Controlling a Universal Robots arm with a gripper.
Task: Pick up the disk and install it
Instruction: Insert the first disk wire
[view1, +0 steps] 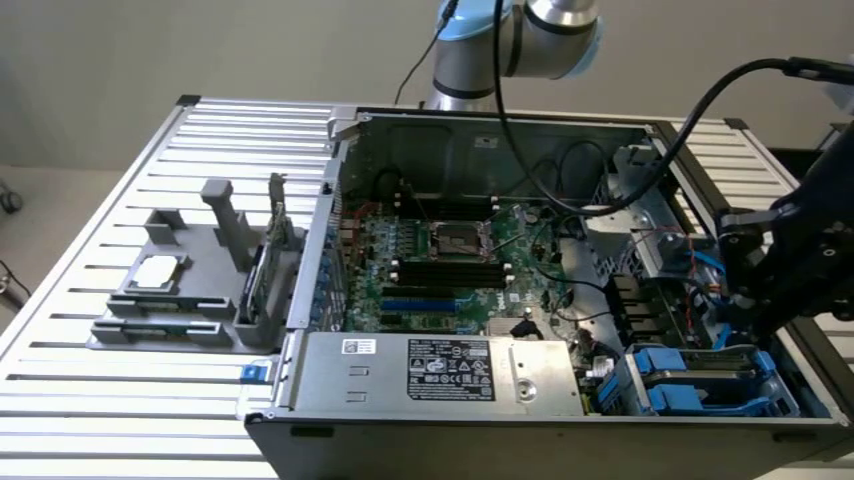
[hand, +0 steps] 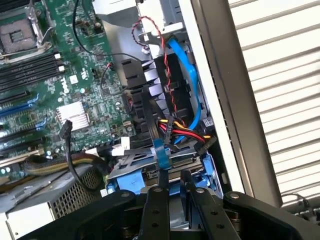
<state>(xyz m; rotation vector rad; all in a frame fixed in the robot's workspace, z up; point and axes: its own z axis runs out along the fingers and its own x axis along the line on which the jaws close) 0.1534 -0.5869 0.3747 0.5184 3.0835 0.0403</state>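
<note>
Blue-framed disk (hand: 150, 172) seems almost seated in the case (hand: 220, 100) corner; gripper (hand: 173, 184) narrow at its edge, grip unclear.

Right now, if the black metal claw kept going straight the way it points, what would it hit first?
Most likely the blue plastic carrier framing the silver-grey metal disk, which sits directly ahead of the gripper. Whether they already touch is unclear, since depth is hard to judge here.

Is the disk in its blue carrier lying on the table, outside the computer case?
No, the disk sits inside the computer case, in the corner bay.
</note>
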